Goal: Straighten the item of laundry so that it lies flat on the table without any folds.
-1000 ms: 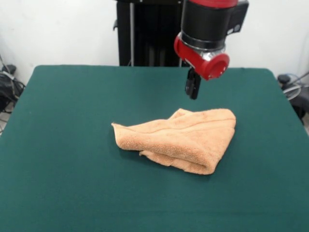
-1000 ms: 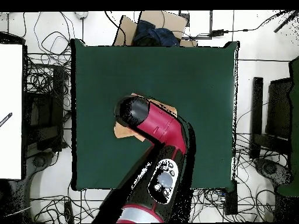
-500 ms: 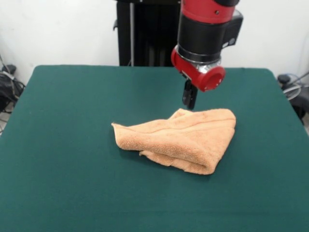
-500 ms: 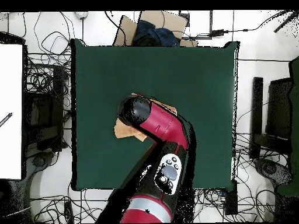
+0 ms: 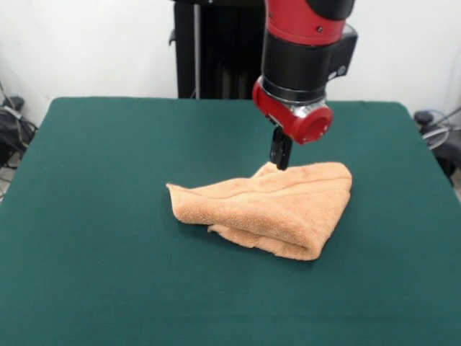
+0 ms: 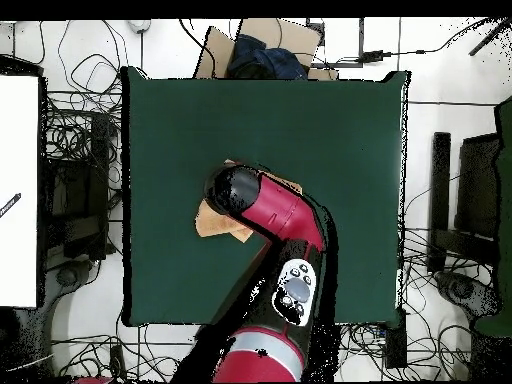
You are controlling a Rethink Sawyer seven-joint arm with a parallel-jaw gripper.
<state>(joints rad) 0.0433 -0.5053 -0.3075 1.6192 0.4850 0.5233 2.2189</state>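
Front view: the towel [image 5: 272, 205] lay folded over itself near the middle of the table [image 5: 101, 216], a rough triangle with at least 2 layers showing along its near edge and a raised peak at its far side. The gripper [image 5: 279, 153] hung over the towel, tips still well above the cloth; whether the claw was open or closed could not be told, since only a dark, narrow tip showed below the red wrist. Overhead view: the arm [image 6: 265, 215] covered most of the towel [image 6: 212, 222], leaving only tan corners visible, so the fold layout underneath was hidden. Risks, as judged: if the claw closed on the peak, it might pinch 2 layers instead of 1, and a pull would drag the whole bundle across the felt rather than open it. A shallow pinch on thick terry might slip off. Descending too far might press the tips into the table. A lift straight up might let the fold drop back doubled.
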